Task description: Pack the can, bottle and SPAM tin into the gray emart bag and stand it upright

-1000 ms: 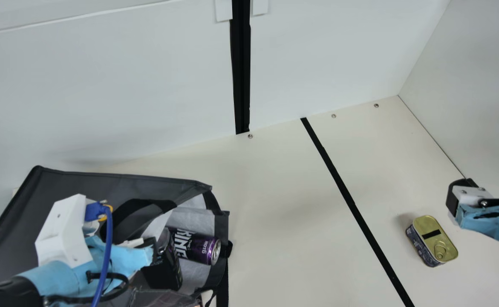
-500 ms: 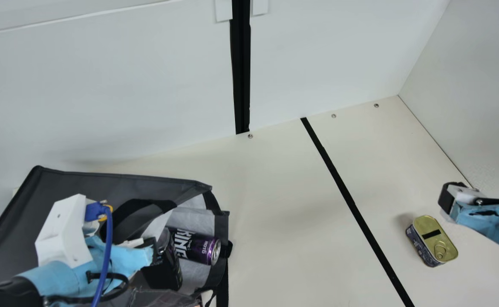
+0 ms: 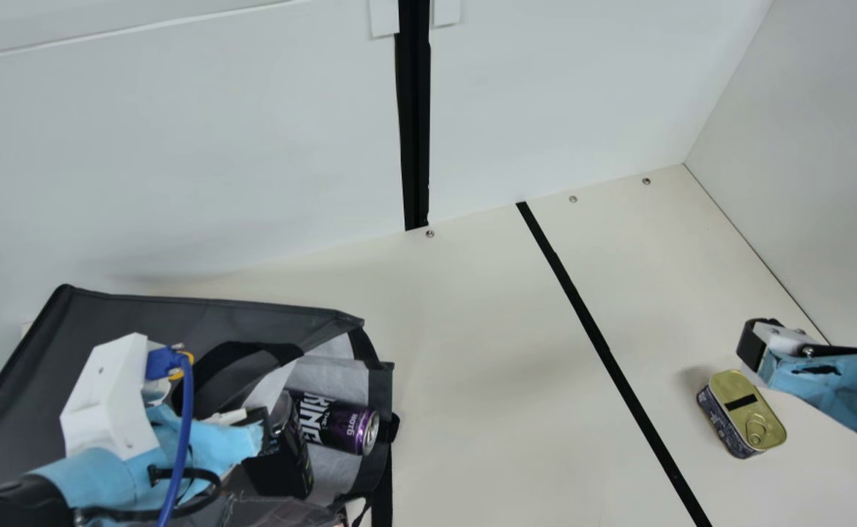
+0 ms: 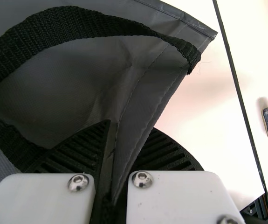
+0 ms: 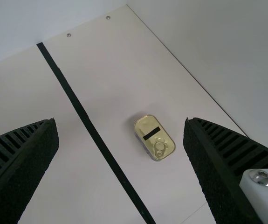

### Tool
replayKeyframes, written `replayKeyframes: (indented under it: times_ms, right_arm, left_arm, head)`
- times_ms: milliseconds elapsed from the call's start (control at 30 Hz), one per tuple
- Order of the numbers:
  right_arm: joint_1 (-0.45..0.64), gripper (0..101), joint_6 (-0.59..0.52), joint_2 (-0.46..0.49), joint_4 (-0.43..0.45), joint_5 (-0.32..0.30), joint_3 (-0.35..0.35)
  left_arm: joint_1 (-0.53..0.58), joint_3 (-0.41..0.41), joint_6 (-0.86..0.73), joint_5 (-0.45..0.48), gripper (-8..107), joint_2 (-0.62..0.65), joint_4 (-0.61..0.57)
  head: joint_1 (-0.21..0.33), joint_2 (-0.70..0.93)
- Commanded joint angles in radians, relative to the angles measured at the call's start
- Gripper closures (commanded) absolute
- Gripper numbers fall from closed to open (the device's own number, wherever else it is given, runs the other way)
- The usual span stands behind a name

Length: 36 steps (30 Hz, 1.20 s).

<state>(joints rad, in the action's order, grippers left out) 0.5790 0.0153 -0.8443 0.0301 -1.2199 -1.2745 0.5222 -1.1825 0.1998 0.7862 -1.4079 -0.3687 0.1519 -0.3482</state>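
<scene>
The gray emart bag [image 3: 201, 304] lies at the table's [image 3: 516, 329] near left corner; its limp fabric will likely fold and sag, so the pinched edge between the fingers of the left gripper [image 4: 131, 128] is a sensible hold. In its mouth lies the purple can [image 3: 344, 427], smooth and probably easily dented if squeezed hard. Farther off, the SPAM tin [image 3: 741, 413] sits flat towards the table's right edge, past the black strip [image 3: 604, 351]. It should be stiff and heavy for its size, its rounded corners apt to slip: grip mid-length across the long sides, clear of the pull ring. The right gripper [image 5: 120, 122], spread wide and holding nothing, is above it.
</scene>
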Motion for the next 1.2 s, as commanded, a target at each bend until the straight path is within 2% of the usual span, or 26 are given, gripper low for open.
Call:
replayKeyframes:
  times_ms: [0,433,900,1167]
  right_arm:
    - [-0.002,6,0.000,0.001,-0.002,0.000,0.002]
    - [-0.016,6,-0.025,0.005,0.007,0.000,0.015]
    - [-0.009,6,-0.194,-0.012,-0.001,0.000,0.039]
    - [0.045,6,-0.325,-0.046,-0.049,0.000,0.041]
  left_arm:
    - [0.000,0.000,0.000,0.000,107,0.000,0.000]
    - [0.000,0.000,0.000,0.000,107,0.000,0.000]
    - [0.000,0.000,0.000,0.000,107,0.000,0.000]
    - [0.000,0.000,0.000,0.000,107,0.000,0.000]
  head:
    - [0.023,-0.001]
    - [0.023,-0.001]
    - [0.023,-0.001]
    - [0.023,-0.001]
